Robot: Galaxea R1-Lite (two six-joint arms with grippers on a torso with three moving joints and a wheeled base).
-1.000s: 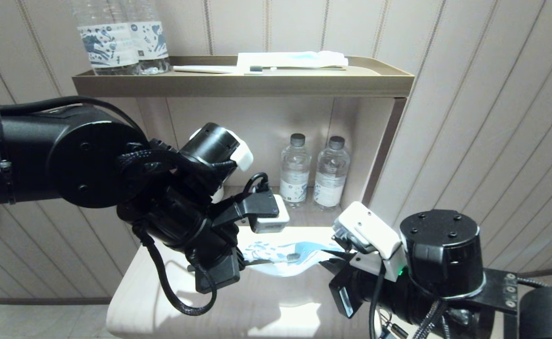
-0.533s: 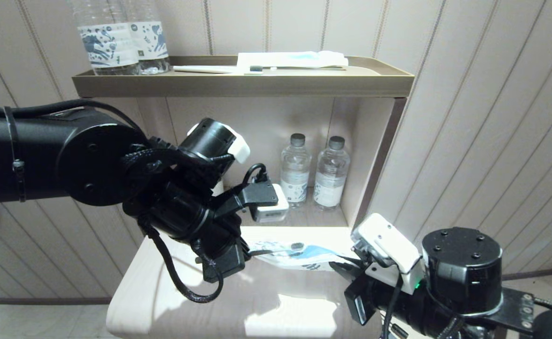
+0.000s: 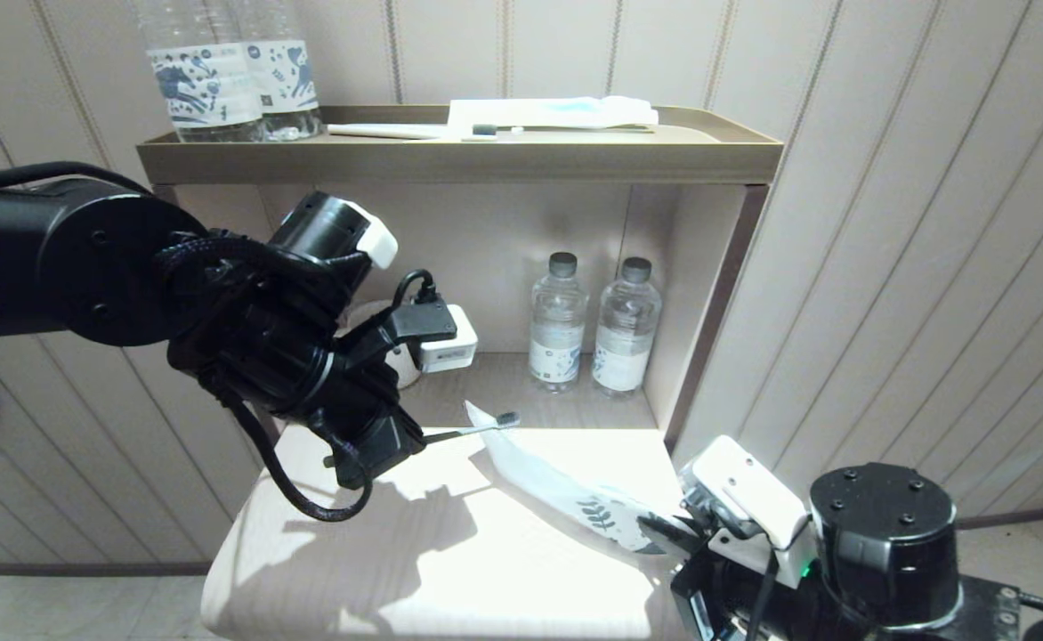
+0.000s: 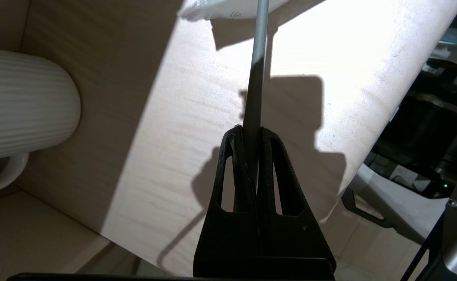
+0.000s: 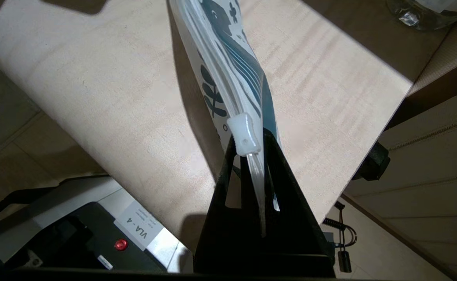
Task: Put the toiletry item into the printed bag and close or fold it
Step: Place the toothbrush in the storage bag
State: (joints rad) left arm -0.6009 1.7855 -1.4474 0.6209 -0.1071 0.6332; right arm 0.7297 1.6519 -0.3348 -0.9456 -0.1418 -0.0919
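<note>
Pale mint toothbrush (image 3: 472, 429) sat clamped in the left gripper (image 4: 252, 134), head by the printed bag (image 3: 566, 490)'s far end, right gripper (image 5: 254, 156) pinching its printed end above the bench (image 3: 397, 570); insertion pending, needing an opened mouth.

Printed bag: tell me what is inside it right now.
Nothing shows inside the printed bag, pinched by the right gripper; its far interior is hidden. The toothbrush is outside, held by the left gripper.
</note>
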